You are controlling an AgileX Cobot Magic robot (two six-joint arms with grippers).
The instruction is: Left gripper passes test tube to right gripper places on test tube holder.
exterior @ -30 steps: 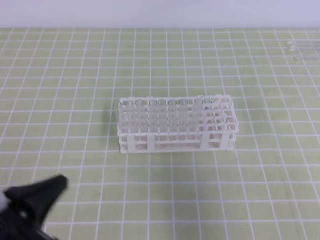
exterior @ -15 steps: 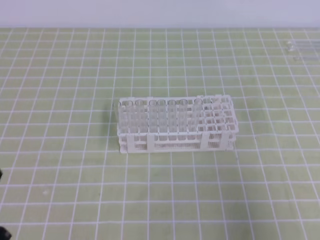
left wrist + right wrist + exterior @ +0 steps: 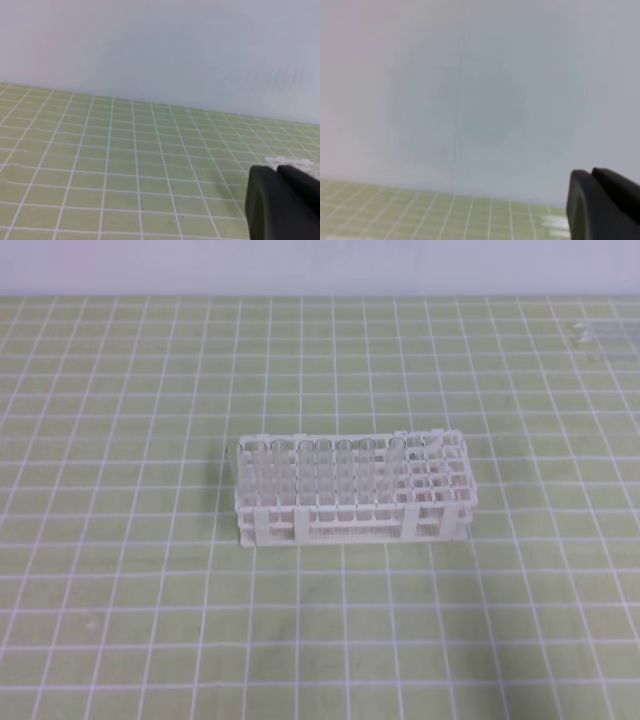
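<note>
The bench (image 3: 120, 640) lay gridded green. The test tube holder (image 3: 440, 480) stood mid-frame, long axis left to right, its left columns filled with upright tubes, right columns open. Loose test tubes (image 3: 600, 338) lay flat at upper right, well apart from it. My left claw (image 3: 280, 200) and right claw (image 3: 600, 205) showed closed together and empty at lower right of each wrist view; neither appeared overhead.

Matte black, smooth, rounded jaw tips of the left tool (image 3: 287, 202) and the right tool (image 3: 605, 205).
</note>
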